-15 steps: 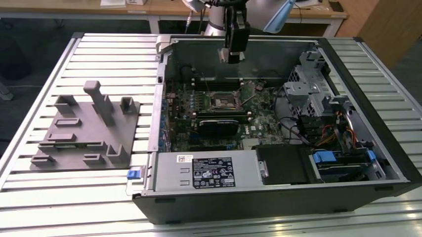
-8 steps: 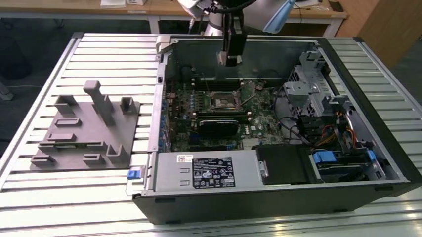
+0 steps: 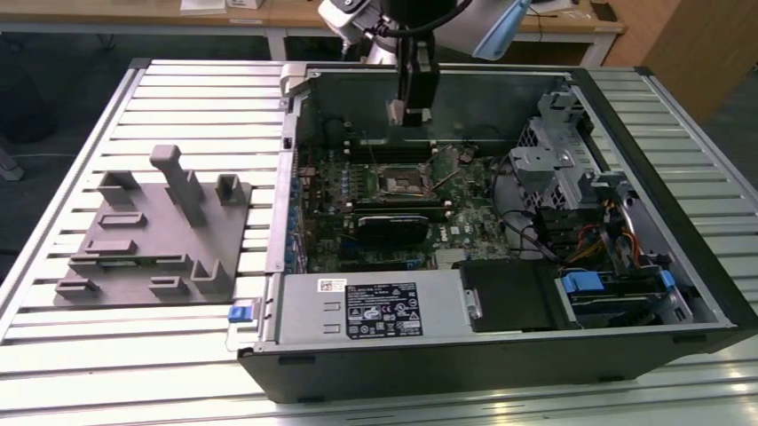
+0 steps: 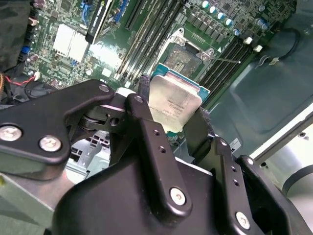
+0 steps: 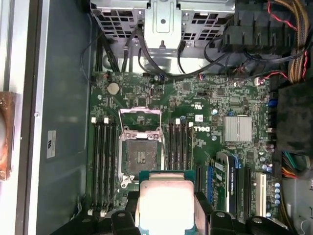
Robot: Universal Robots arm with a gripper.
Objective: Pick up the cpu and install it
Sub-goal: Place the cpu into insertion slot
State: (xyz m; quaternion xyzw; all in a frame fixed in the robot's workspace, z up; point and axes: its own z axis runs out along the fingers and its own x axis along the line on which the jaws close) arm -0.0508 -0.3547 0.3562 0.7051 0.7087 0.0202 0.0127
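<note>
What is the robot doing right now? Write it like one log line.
tool shut on cpu | cpu held over motherboard | socket empty

Slatted metal table [image 3: 201,98], pale grey, evenly lit. Behind table: wooden desk [image 3: 296,13], white legs, papers [image 3: 204,5] on top. Beside table's far corner, exterior view's right: wooden panel [image 3: 698,44]. Between table and desk: dark floor [image 3: 71,58].

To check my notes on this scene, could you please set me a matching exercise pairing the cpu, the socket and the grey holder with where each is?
Things:
1. cpu
2. socket
3. grey holder

Places:
A. on the table, outside the case
B. empty, on the motherboard
C. clamped in the gripper

Pairs: 1-C; 2-B; 3-A
</note>
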